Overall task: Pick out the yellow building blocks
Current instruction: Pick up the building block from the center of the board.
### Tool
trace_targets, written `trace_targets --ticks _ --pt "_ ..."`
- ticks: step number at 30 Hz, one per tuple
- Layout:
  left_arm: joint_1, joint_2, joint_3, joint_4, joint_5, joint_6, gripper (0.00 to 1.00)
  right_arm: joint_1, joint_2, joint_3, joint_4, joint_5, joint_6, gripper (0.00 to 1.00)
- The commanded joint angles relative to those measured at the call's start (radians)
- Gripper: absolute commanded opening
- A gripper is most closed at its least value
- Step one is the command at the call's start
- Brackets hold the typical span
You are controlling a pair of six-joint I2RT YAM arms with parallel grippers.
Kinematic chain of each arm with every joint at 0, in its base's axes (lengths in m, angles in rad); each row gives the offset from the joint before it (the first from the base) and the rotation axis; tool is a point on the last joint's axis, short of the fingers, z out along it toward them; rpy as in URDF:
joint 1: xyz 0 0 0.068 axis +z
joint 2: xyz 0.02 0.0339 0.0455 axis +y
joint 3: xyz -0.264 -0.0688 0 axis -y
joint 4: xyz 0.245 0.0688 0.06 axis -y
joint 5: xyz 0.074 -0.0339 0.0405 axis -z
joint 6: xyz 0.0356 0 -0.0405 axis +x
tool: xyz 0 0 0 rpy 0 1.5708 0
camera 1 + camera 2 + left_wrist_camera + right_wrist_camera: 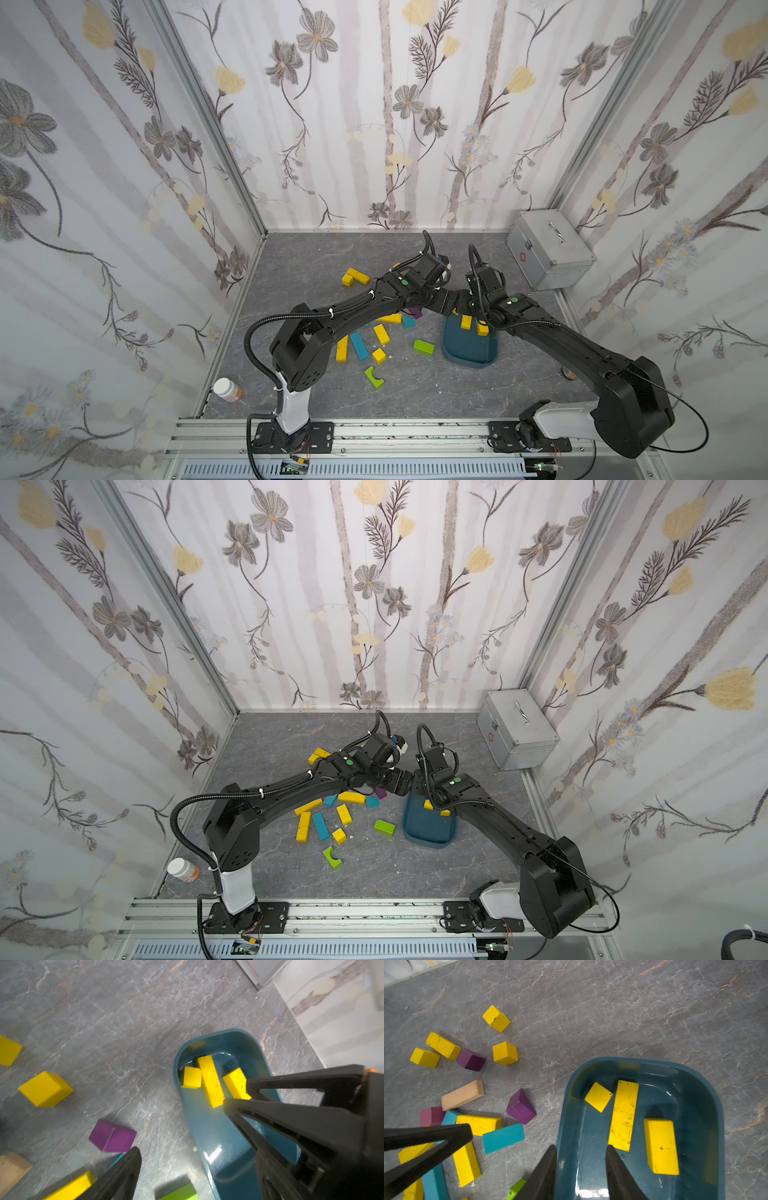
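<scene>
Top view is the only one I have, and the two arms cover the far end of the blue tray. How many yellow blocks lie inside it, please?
Observer: Three. In the tray lie a cube, a long bar and a shorter bar, all yellow.
Operator: Thank you. Is a further one being carried above it?
Observer: No. The right gripper is over the tray, open and empty.
Operator: Do the arms hide yellow pieces outside it?
Observer: Yes. One loose cube and a second cube sit on the table, apart from each other.
</scene>
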Motion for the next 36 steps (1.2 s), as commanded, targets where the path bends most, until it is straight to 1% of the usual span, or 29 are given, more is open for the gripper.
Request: trace_targets --ticks 1,4,5,9,13,18,24,29,36 --pt "-0.011 -0.05 -0.047 0.083 0.073 0.006 0.87 0.058 0.025 0.032 0.112 -0.043 0.042 0.41" --pt "-0.011 -0.098 -0.073 0.064 0.017 0.036 0.87 0.091 0.052 0.058 0.12 -0.021 0.036 0.41" --pt "-0.01 -0.112 -0.107 0.054 -0.004 0.05 0.88 0.095 0.06 0.065 0.128 -0.022 0.03 0.41" --pt "-0.009 -0.147 -0.158 0.04 -0.057 0.07 0.88 0.098 0.085 0.087 0.146 -0.031 0.015 0.41" --pt "-0.009 -0.157 -0.191 0.03 -0.064 0.056 0.87 0.099 0.088 0.101 0.158 -0.046 -0.004 0.41" --pt "-0.009 -0.164 -0.212 0.03 -0.076 0.034 0.87 0.1 0.156 0.124 0.16 -0.057 -0.026 0.4" --pt "-0.006 -0.187 -0.24 0.026 -0.094 0.035 0.87 0.102 0.211 0.178 0.179 -0.085 -0.035 0.4" --pt "0.012 -0.215 -0.263 0.006 -0.108 0.026 0.87 0.108 0.276 0.25 0.176 -0.11 -0.039 0.4" --pt "0.064 -0.294 -0.349 0.035 -0.129 -0.007 0.87 0.112 0.377 0.357 0.15 -0.147 -0.07 0.4"
